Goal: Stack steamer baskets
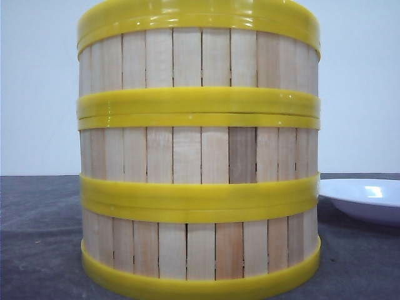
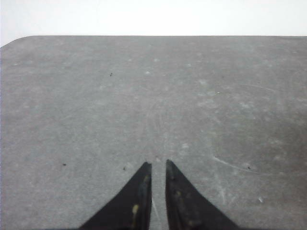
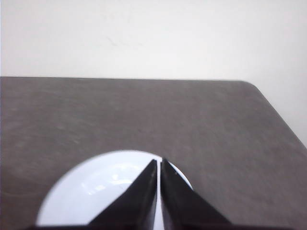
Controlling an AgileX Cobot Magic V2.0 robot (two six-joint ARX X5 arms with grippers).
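Steamer baskets [image 1: 199, 156]: matt light-wood slats w/ glossy yellow plastic rims. Plate [image 1: 365, 199]: glossy white. Table [image 2: 144, 105]: matt grey, scuffed.

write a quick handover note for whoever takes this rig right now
Left end effector: shut, holding nothing, over bare table.
Right end effector: shut, holding nothing, above the white plate.
Baskets: all three are in one stack close in front of the front camera, bottom basket on the table, middle basket on it, top basket above. Rims look lined up. The plate sits to the stack's right.
Done: stacking appears complete.
Left: probably nothing; the top of the stack is out of view, so check it.
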